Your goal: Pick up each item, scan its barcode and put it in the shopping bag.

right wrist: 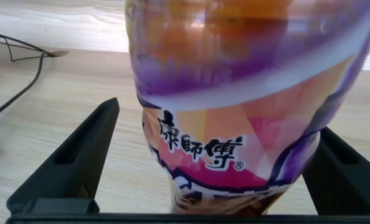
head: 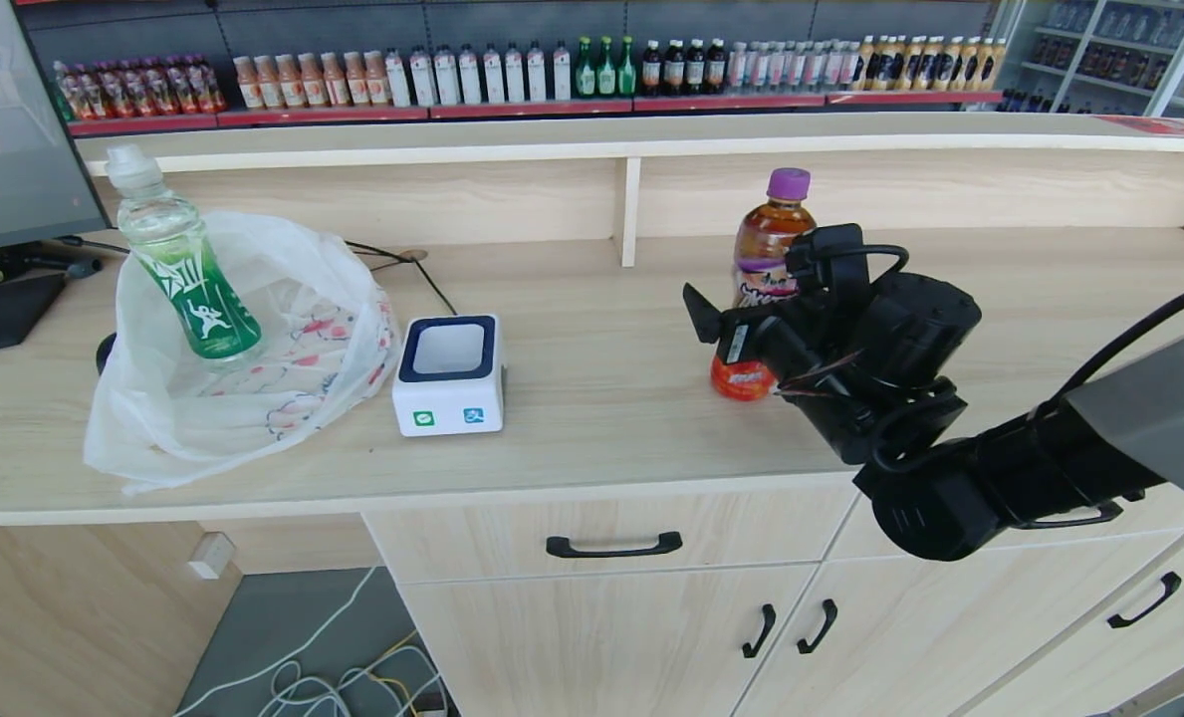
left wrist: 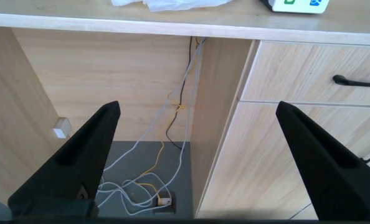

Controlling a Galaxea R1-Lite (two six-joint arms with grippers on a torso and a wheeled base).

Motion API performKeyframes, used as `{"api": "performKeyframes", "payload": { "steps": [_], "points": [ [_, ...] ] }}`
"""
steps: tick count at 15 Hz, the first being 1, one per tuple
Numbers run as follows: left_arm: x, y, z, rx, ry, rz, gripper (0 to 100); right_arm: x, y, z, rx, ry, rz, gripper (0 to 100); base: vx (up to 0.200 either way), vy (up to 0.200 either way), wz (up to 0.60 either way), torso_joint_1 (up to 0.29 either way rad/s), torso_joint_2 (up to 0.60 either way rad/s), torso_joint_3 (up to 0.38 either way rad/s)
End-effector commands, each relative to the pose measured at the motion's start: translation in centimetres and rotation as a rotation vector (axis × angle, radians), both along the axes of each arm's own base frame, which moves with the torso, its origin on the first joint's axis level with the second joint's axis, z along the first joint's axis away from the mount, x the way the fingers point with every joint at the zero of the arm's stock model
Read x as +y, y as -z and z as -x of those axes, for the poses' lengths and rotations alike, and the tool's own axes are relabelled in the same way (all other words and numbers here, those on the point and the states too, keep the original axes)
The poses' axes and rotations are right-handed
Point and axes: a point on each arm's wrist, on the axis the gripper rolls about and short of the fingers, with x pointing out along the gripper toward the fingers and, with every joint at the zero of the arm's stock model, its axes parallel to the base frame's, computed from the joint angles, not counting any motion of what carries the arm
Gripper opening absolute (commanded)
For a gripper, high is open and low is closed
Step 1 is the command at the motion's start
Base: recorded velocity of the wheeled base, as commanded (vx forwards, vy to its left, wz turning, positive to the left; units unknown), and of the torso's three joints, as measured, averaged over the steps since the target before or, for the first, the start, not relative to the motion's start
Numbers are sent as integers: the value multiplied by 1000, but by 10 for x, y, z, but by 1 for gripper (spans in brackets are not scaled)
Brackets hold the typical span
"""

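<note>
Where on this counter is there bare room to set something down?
Widest bare patch: counter between scanner and tea bottle. Also free right of that bottle, toward the back. Crowded: left end under the shopping bag, and around the right end effector.

tea bottle waist hidden, behind right pincer

Light-wood checkout counter with black-handled drawers and a raised back ledge, red shelves of bottled drinks behind, grey floor strewn with cables.

Head camera overlooks counter; right wrist camera sits close against bottle.
</note>
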Motion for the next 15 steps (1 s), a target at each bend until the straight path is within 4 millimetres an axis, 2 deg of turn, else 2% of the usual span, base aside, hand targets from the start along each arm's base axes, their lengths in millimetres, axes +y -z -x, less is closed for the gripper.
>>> {"api": "performKeyframes", "payload": {
  "steps": [1,2,3,15],
  "points": [
    [0,0,0,-1,0,0,100,0,-1,0,-3,0,-2,100,0,0,0,0,0,0],
    [0,0,0,-1,0,0,100,0,-2,-1,-9,1,-4,100,0,0,0,0,0,0],
    [0,0,0,-1,0,0,100,0,-5,-2,-17,1,-9,0,0,0,0,0,0,0],
    [0,0,0,-1,0,0,100,1,-17,-3,-57,1,-29,0,0,0,0,0,0,0]
  ]
}}
